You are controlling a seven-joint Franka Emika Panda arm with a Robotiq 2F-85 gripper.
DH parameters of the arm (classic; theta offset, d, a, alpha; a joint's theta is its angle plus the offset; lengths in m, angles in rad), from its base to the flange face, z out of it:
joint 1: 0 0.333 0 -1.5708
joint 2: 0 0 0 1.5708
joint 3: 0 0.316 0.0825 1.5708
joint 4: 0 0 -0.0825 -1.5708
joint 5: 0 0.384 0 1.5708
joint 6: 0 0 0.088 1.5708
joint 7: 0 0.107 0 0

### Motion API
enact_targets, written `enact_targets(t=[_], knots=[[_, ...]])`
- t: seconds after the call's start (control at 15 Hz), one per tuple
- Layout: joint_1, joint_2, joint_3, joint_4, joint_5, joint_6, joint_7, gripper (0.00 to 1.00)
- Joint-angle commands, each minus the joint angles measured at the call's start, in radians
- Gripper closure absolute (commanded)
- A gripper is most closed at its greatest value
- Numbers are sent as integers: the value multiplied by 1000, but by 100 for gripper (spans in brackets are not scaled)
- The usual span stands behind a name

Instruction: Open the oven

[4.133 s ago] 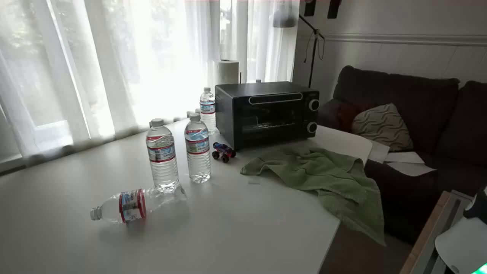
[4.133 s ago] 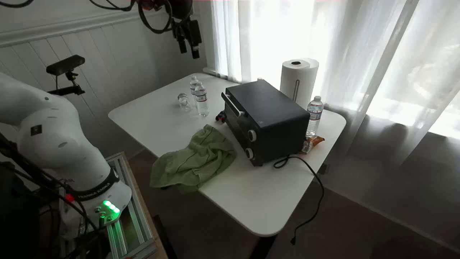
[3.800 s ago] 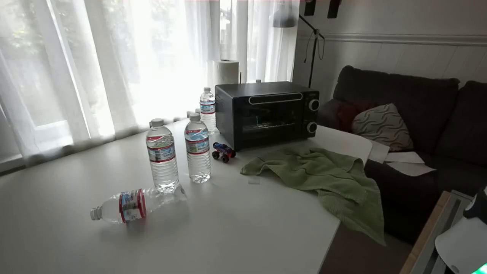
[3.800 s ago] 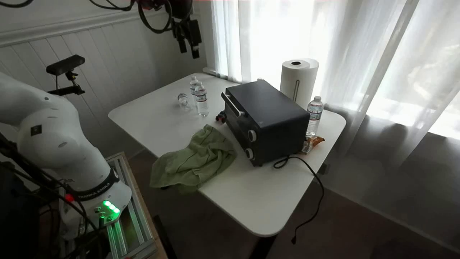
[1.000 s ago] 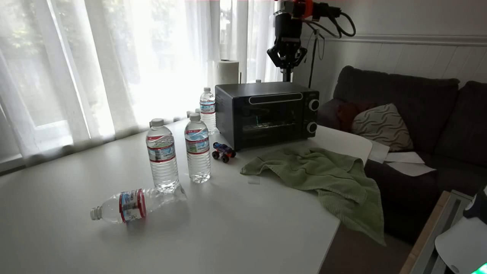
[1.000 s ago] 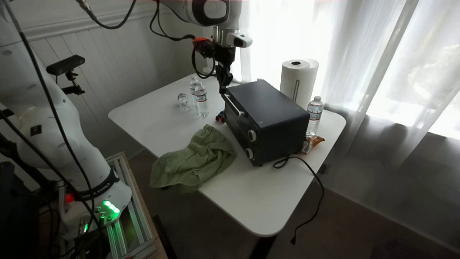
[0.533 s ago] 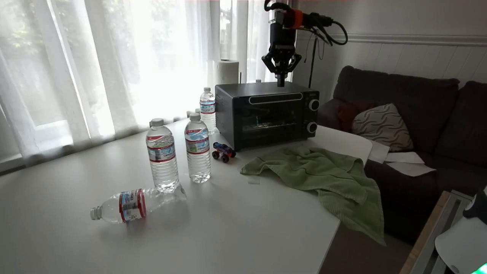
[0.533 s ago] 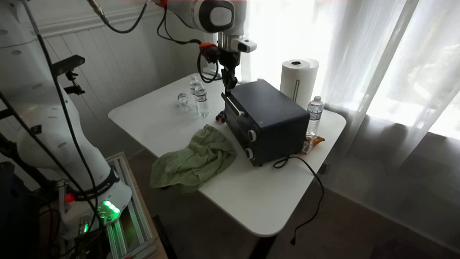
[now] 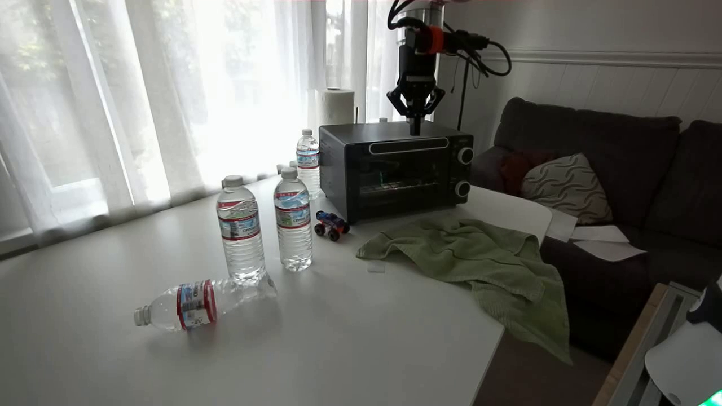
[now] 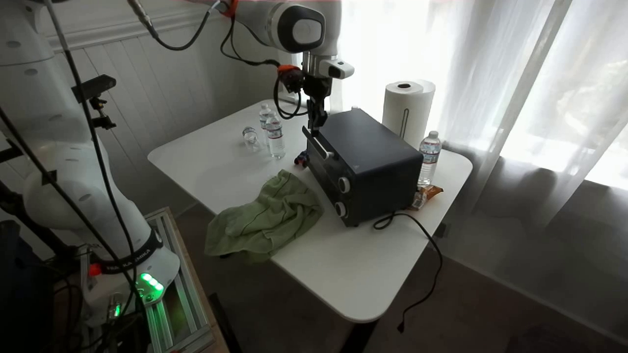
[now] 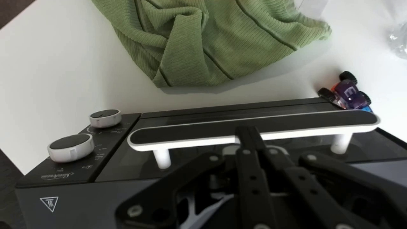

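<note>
The oven (image 9: 406, 175), a black box with dark glass, stands on the white table with its front door closed. A long handle (image 11: 190, 133) with a white rim crosses the top of the door on two white posts. My gripper (image 11: 247, 130) points down from above, its fingertips together with nothing between them. In the wrist view the tips overlap the handle's oven-side edge near its middle; whether they touch it I cannot tell. Both exterior views show the gripper (image 10: 314, 128) by the oven's upper front edge, nearly above the handle (image 10: 320, 143).
A green towel (image 10: 270, 215) lies before the oven, hanging over the table edge. A toy truck (image 9: 331, 225) sits at its front corner. Two upright bottles (image 9: 293, 220) and a lying bottle (image 9: 194, 304) stand nearby. Behind are a paper towel roll (image 10: 407, 113) and another bottle (image 10: 429, 157).
My gripper has come from in front of the oven, down and across to the handle, lowering slightly more in the last half second while staying shut. The oven, door and other objects have not moved.
</note>
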Motion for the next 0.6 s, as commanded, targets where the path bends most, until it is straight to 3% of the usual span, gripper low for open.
enact_targets(t=[0.0,0.53], knots=[[6,16,-9,15,-21,16,28,100],[9,33,-9,14,-12,-8,25,100]])
